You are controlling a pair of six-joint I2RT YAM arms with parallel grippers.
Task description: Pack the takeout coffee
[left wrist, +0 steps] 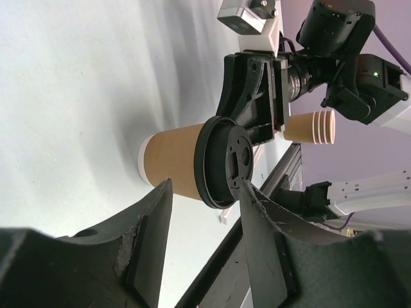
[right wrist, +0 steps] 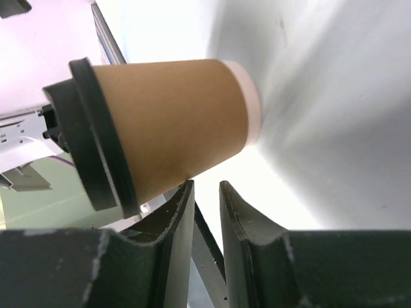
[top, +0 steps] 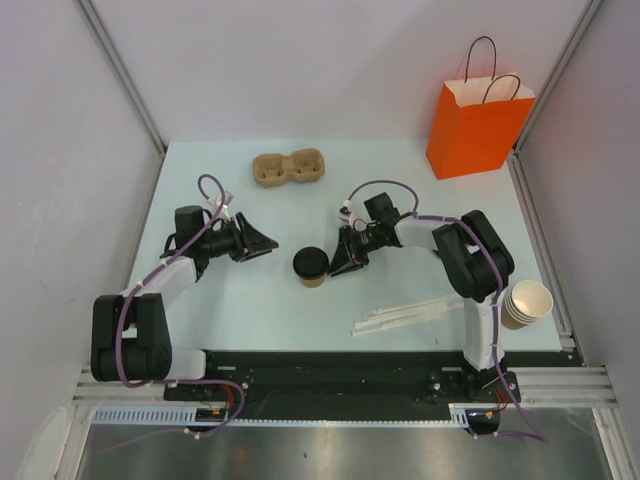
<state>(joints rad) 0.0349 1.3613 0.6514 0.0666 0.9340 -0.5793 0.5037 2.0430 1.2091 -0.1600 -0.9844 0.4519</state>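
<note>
The takeout coffee [top: 311,267], a tan paper cup with a black lid, stands upright on the table between my two grippers. My left gripper [top: 268,243] is open and empty, a short way to the cup's left. In the left wrist view the cup [left wrist: 176,160] sits just beyond the open gripper [left wrist: 204,192]. My right gripper [top: 342,262] is right beside the cup's right side, with its jaws nearly together and nothing between them. In the right wrist view the cup [right wrist: 173,122] rests against the outside of one finger [right wrist: 176,218] of the right gripper [right wrist: 205,187].
An orange paper bag [top: 478,125] stands at the back right. A brown cardboard cup carrier [top: 289,167] lies at the back centre. A stack of lidless paper cups [top: 525,303] lies at the right edge. White stirrers [top: 410,315] lie near the front.
</note>
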